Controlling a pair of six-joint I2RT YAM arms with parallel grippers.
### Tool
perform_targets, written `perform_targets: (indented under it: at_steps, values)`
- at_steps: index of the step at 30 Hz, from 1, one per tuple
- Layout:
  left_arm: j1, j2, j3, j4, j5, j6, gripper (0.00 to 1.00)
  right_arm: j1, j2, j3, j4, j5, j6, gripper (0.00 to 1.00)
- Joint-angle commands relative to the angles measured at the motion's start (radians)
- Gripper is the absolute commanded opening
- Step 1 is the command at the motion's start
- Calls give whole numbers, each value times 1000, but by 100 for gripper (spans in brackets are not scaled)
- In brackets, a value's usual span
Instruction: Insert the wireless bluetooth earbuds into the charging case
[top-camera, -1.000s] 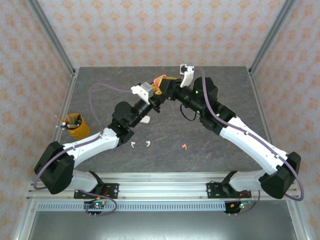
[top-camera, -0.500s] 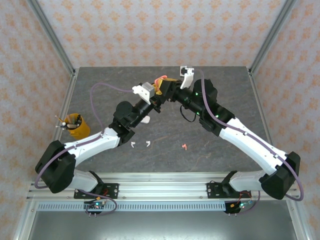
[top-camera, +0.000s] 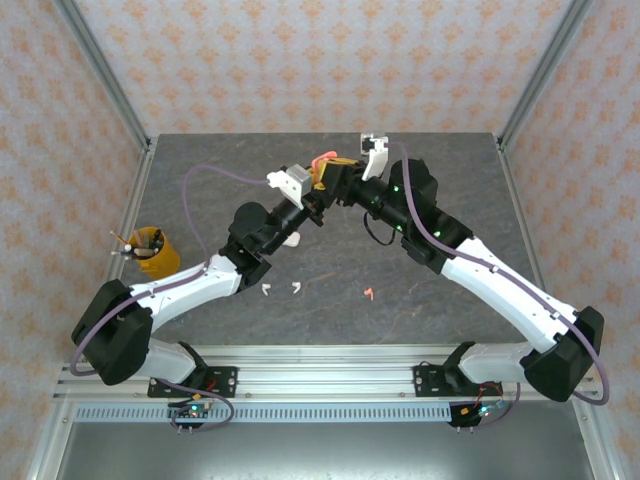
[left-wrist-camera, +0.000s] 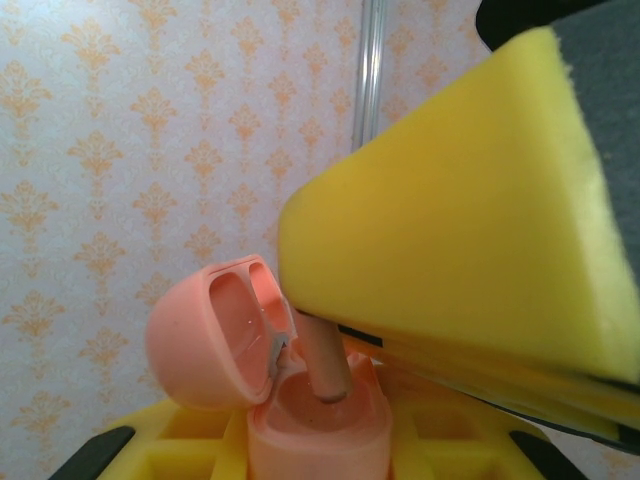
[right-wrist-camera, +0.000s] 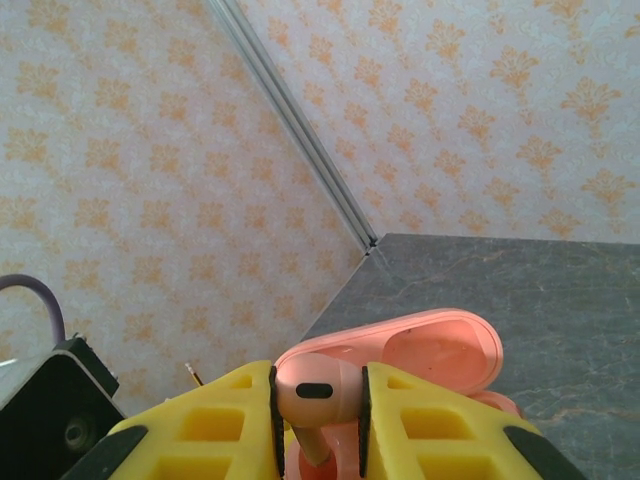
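Observation:
Above the table's far middle, my left gripper (top-camera: 311, 187) is shut on the coral-pink charging case (left-wrist-camera: 320, 425), which stands upright with its lid (left-wrist-camera: 213, 330) swung open to the left. My right gripper (top-camera: 336, 178) meets it from the right, shut on a coral-pink earbud (right-wrist-camera: 318, 390) held by its head between the yellow pads (right-wrist-camera: 420, 420). The earbud's stem (left-wrist-camera: 324, 360) points down into the case's cavity, its tip at the opening. Two white earbuds (top-camera: 267, 290) (top-camera: 297, 288) and another coral-pink earbud (top-camera: 370, 293) lie on the table near the front.
A small white case (top-camera: 291, 239) lies partly under the left arm. An orange cup (top-camera: 150, 251) with pens stands at the left edge. Patterned walls and metal frame posts (top-camera: 110, 90) enclose the grey table (top-camera: 450, 190).
Both grippers have drifted slightly right and away together, the case and the earbud still in their grips. The loose earbuds on the table have not moved.

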Motion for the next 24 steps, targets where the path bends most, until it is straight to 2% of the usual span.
perform_targets:
  at_steps: [1, 20, 24]
  values:
    - [-3, 2, 63, 54, -4, -7, 0, 7, -12, 9, -119, -58, -64, 23]
    - [-4, 9, 86, 14, 17, 0, 0, 7, 45, 78, -243, -207, -136, 23]
    - [-3, 3, 84, 5, 18, 7, 0, 7, 50, 74, -275, -190, -149, 24]
